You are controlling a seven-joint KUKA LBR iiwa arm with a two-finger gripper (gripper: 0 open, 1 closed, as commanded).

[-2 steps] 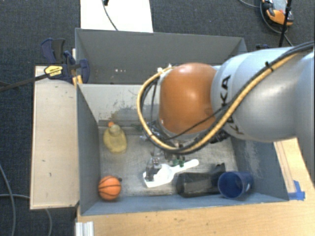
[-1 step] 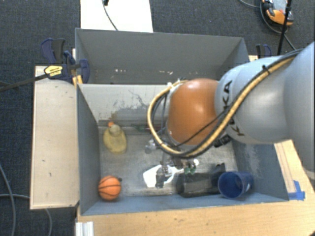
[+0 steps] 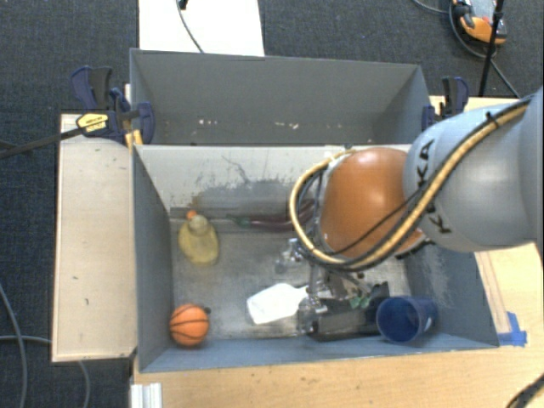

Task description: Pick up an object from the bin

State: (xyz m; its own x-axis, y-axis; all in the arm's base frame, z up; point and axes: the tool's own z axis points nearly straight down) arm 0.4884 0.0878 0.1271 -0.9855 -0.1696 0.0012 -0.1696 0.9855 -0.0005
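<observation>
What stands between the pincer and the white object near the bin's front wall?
Nothing visible. The pincer is at the right edge of the white object; the blue cup lies farther right, beyond the pincer.

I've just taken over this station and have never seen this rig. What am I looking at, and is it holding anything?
One camera looks down into a grey metal bin. The big grey arm with the orange cover reaches in from the picture's right. Its gripper is low near the bin's front, beside a white object and a dark object. A blue cup lies front right, an orange ball front left and a yellow bottle behind it. I cannot tell whether anything is held.
</observation>
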